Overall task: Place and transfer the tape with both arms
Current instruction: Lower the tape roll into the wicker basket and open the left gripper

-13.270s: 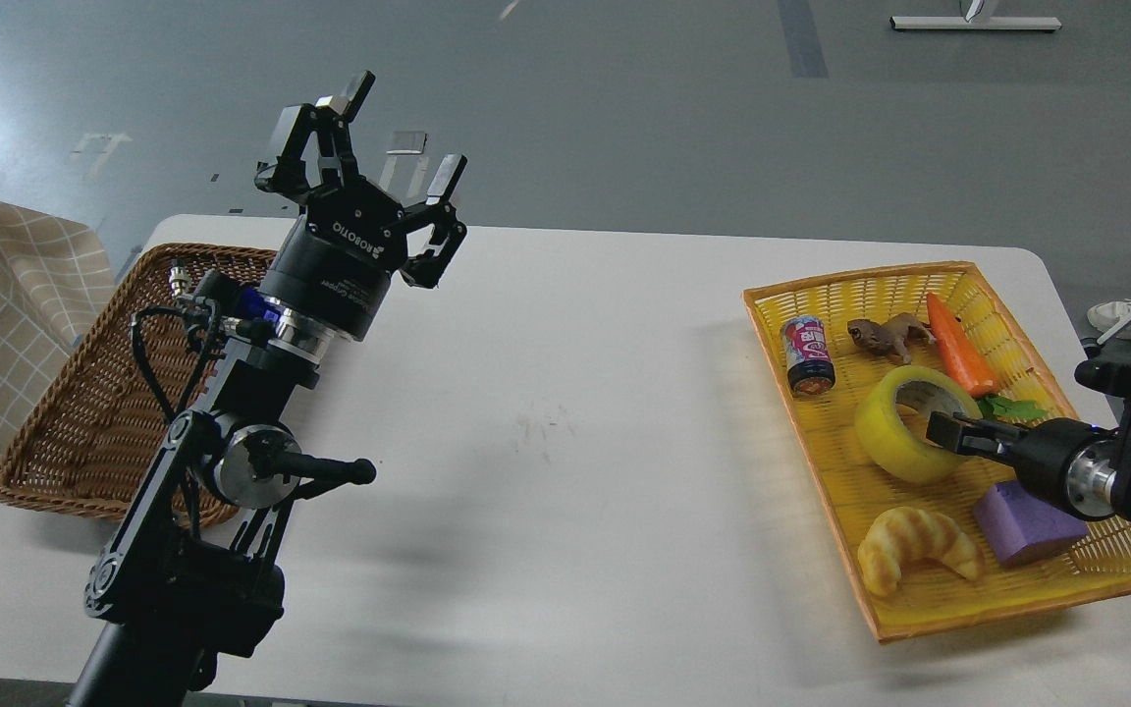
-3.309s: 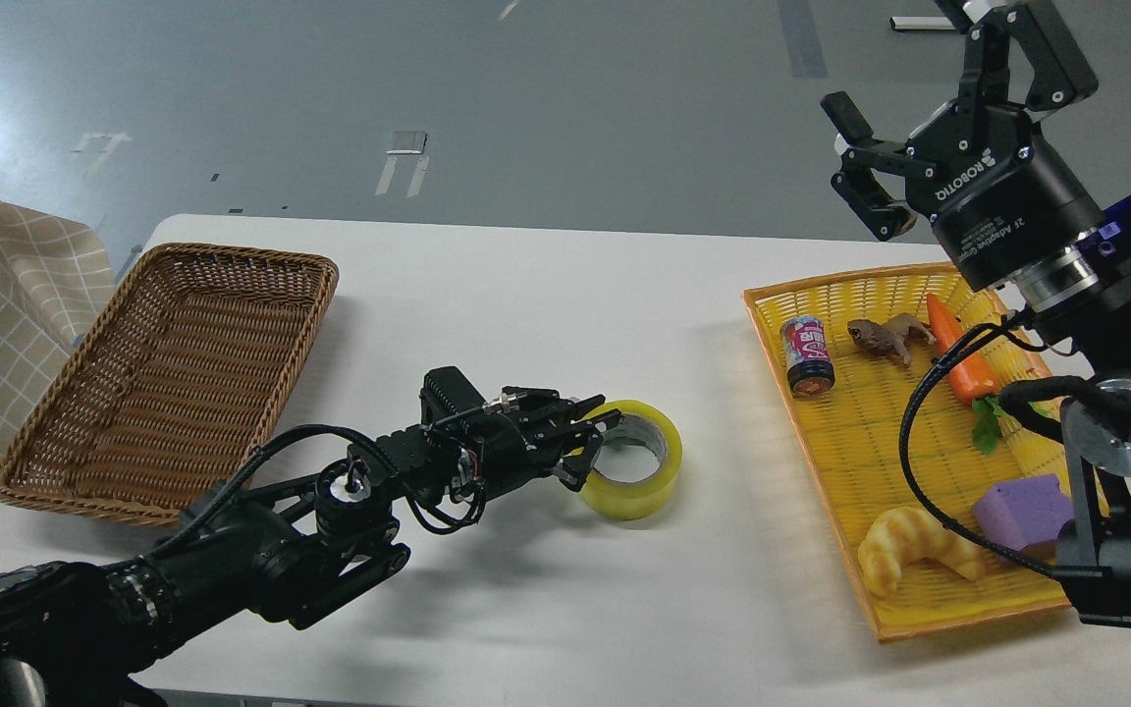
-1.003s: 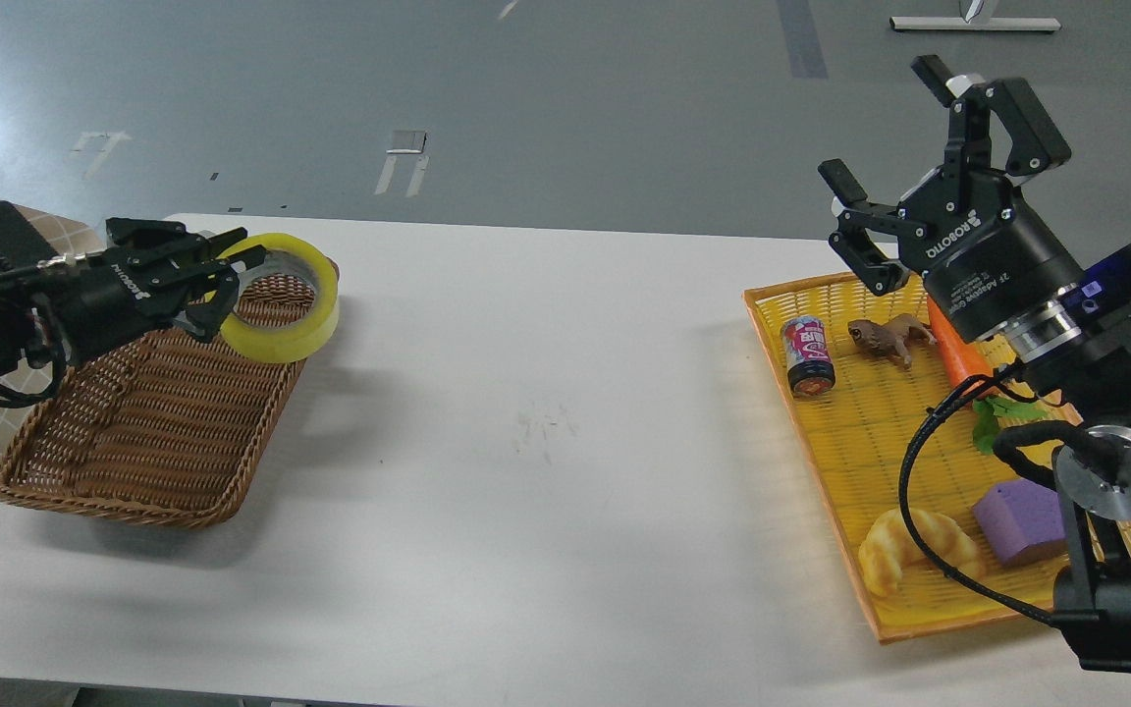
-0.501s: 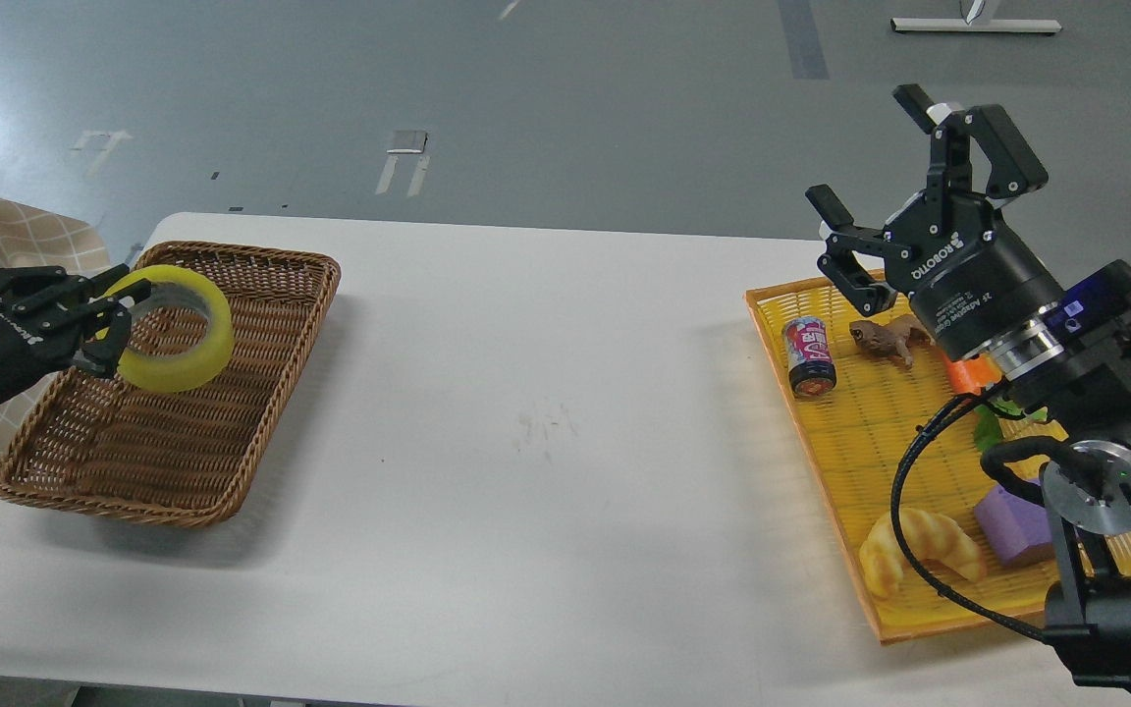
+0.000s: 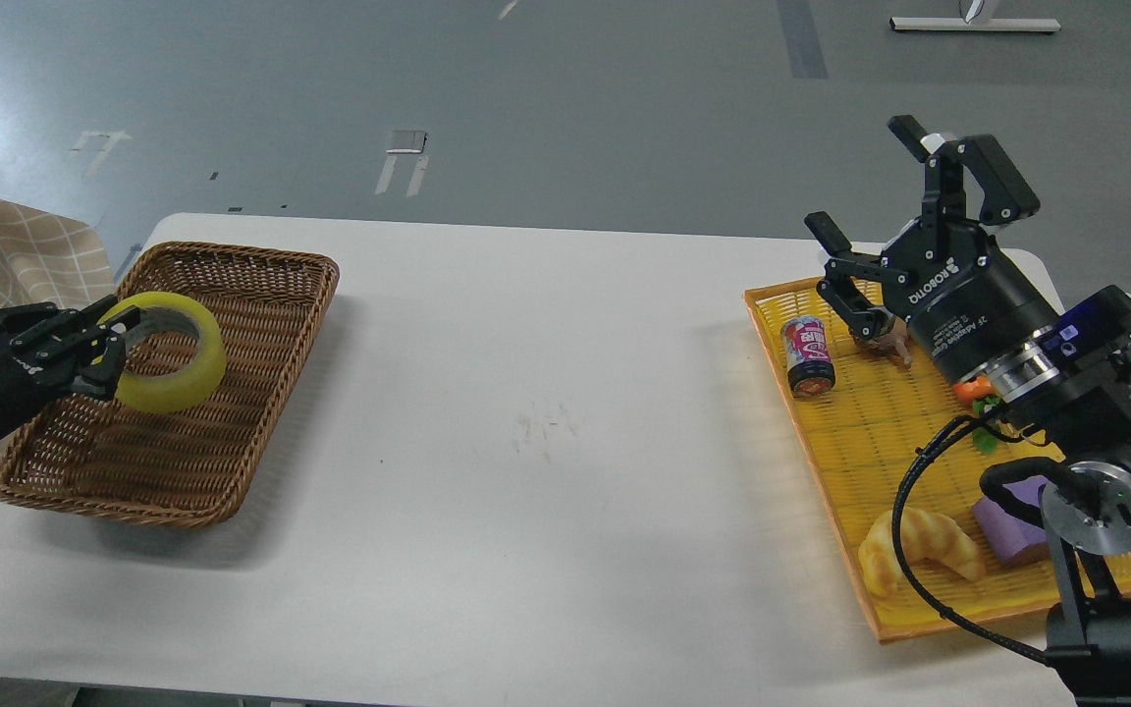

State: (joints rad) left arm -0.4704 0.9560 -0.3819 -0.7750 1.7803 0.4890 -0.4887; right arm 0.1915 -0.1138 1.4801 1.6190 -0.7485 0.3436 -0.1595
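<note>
The tape (image 5: 169, 359), a wide yellow roll with a grey-white core, hangs over the brown wicker basket (image 5: 261, 324) at the table's left. My left gripper (image 5: 116, 344) comes in from the left edge and is shut on the roll's left wall, one finger inside the core. My right gripper (image 5: 870, 191) is raised above the far end of the yellow tray (image 5: 850, 462), open and empty.
The yellow tray holds a soda can (image 5: 808, 355), a brown toy animal (image 5: 885, 339) partly behind my gripper, a carrot (image 5: 970, 390), a purple block (image 5: 1002, 530) and a croissant (image 5: 919, 550). A checked cloth (image 5: 6, 260) lies at the left.
My left gripper has carried the tape left and down from the basket's far rim to low over its inside. My right gripper has dropped and drifted a little towards the tray.
</note>
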